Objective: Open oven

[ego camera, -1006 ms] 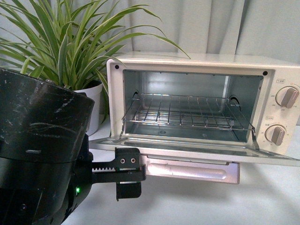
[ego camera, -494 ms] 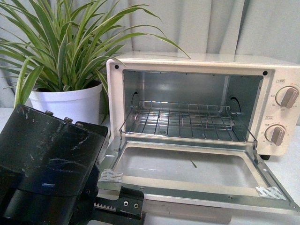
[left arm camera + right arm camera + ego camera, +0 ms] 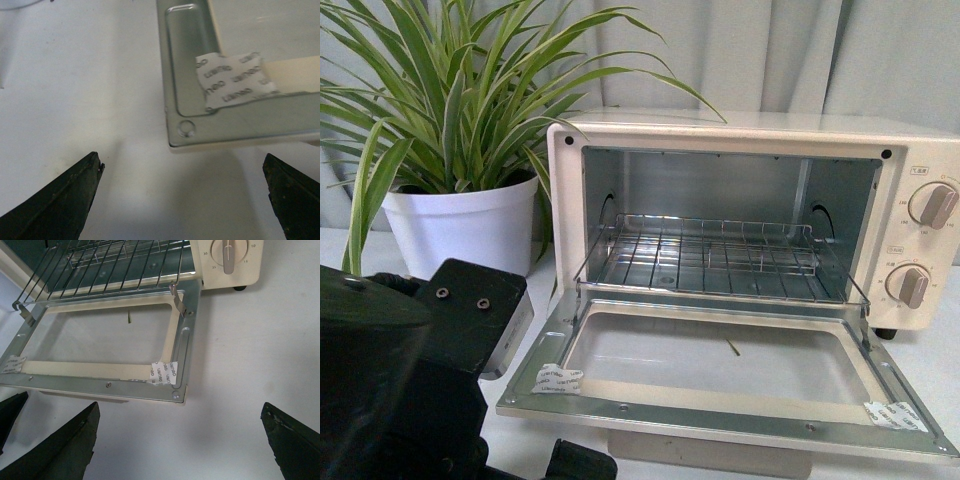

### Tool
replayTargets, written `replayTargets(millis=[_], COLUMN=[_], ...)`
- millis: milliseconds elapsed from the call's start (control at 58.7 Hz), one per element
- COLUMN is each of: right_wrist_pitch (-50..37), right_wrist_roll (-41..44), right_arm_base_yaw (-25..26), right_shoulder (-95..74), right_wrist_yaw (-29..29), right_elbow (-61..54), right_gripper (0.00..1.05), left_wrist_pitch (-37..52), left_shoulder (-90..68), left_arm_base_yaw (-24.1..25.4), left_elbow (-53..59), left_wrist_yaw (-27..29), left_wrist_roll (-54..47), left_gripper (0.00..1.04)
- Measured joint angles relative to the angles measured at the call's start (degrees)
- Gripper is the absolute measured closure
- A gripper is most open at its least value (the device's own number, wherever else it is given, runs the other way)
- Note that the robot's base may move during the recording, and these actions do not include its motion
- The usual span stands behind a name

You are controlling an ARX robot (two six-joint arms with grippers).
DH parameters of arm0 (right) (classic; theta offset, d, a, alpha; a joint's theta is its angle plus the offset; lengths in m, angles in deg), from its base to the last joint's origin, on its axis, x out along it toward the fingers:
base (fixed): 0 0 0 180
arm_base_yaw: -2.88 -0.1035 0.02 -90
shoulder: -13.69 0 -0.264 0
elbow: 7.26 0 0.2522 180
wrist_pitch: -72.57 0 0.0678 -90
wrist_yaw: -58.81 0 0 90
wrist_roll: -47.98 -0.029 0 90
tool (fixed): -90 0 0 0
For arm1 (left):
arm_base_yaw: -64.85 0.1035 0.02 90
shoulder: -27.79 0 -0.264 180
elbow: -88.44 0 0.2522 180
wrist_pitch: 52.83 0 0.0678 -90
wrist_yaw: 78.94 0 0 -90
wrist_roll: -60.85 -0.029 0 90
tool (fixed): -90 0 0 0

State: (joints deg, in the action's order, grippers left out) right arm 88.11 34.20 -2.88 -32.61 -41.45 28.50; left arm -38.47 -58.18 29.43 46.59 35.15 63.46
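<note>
The oven point(image 3: 750, 140) sits beside the plant point(image 3: 460, 110) with its door point(image 3: 720, 412) lying flat open, so the left gripper point(image 3: 182, 162), spread wide and empty off the door's corner like the right gripper point(image 3: 180, 410), should back away without bumping it

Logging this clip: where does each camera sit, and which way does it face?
Front: on the robot's body, facing the cream-white boxy toaster oven, its door dropped open; black left arm lower left.
Left wrist: over the white tabletop, looking at the door's metal corner; left tool open.
Right wrist: over the door and wire rack; right tool open.
Shared: all show the door's metal frame.
</note>
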Motion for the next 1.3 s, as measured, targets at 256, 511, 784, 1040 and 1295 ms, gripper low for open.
replayTargets(millis=[256,511,784,1040,1295], right_wrist_pitch=[9.11,20.68,18.88,2.56,-1.29], right_wrist_roll=[1.62,5.49,5.62,10.34,13.14], right_arm_base_yaw=[0.7,6.93,9.01,6.25,5.97], right_shoulder=[12.37,25.81,32.5,40.68,43.63], right_wrist_yaw=[-3.04,-11.87,-14.43,5.22,10.21], right_elbow=[-4.5,-6.1,-9.6,-17.2,-19.23], right_gripper=[0.09,0.09,0.09,0.28,0.73], left_wrist_pitch=[-5.51,-14.03,-23.28,-11.02,-14.95], left_shoulder=[19.43,39.39,59.47,62.55,71.45], left_arm_base_yaw=[-3.28,-1.11,4.02,7.04,17.9], left_elbow=[6.71,13.75,19.37,24.52,26.64], left_wrist_yaw=[2.45,4.26,4.24,2.67,-7.39], left_wrist_roll=[-0.22,0.59,6.51,1.42,-1.57], left_gripper=[0.07,0.07,0.07,0.26,0.71])
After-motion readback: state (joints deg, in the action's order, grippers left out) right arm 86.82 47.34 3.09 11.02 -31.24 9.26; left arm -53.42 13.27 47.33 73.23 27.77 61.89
